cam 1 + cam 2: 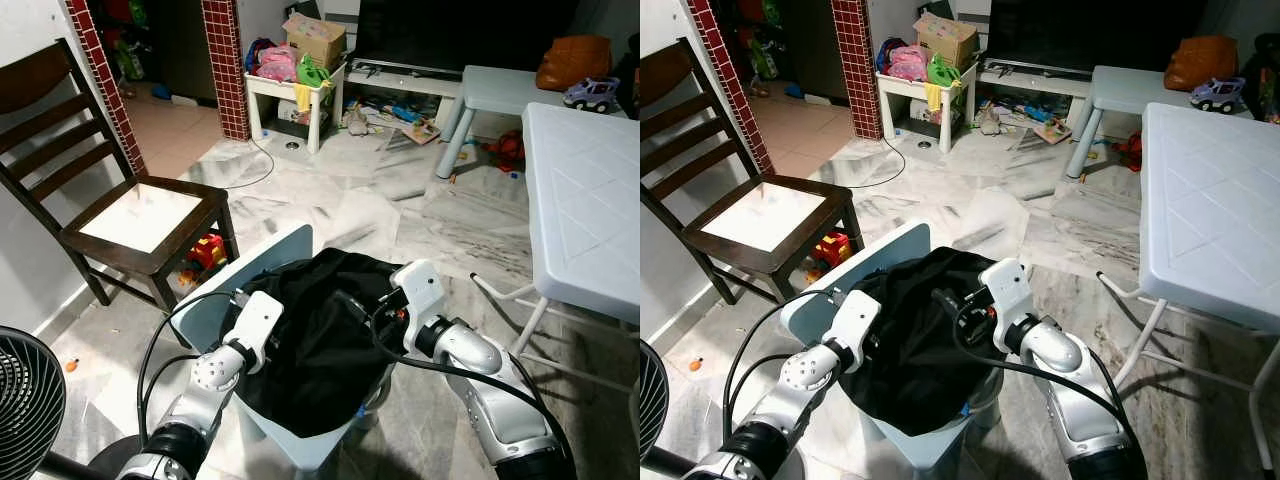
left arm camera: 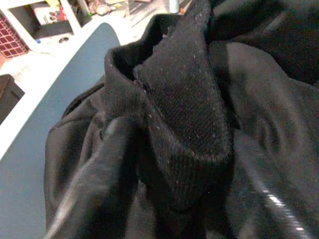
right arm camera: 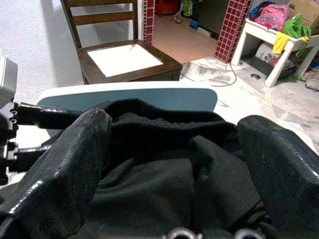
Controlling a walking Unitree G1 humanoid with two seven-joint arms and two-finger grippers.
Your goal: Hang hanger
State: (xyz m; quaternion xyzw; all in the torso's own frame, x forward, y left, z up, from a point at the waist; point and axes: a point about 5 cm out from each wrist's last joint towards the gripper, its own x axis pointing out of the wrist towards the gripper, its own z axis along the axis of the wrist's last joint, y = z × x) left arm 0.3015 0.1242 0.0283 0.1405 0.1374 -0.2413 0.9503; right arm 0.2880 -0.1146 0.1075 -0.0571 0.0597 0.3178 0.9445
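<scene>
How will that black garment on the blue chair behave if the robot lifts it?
The black garment will probably go limp: it already lies in loose folds over the blue chair. Its thick ribbed collar suggests some weight, so it may sag and drape low. The knit looks grippy, so the right hand likely won't slip.

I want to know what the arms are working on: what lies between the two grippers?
In the left eye view, a black garment heaped on a pale blue chair lies between the left gripper and right gripper.
</scene>
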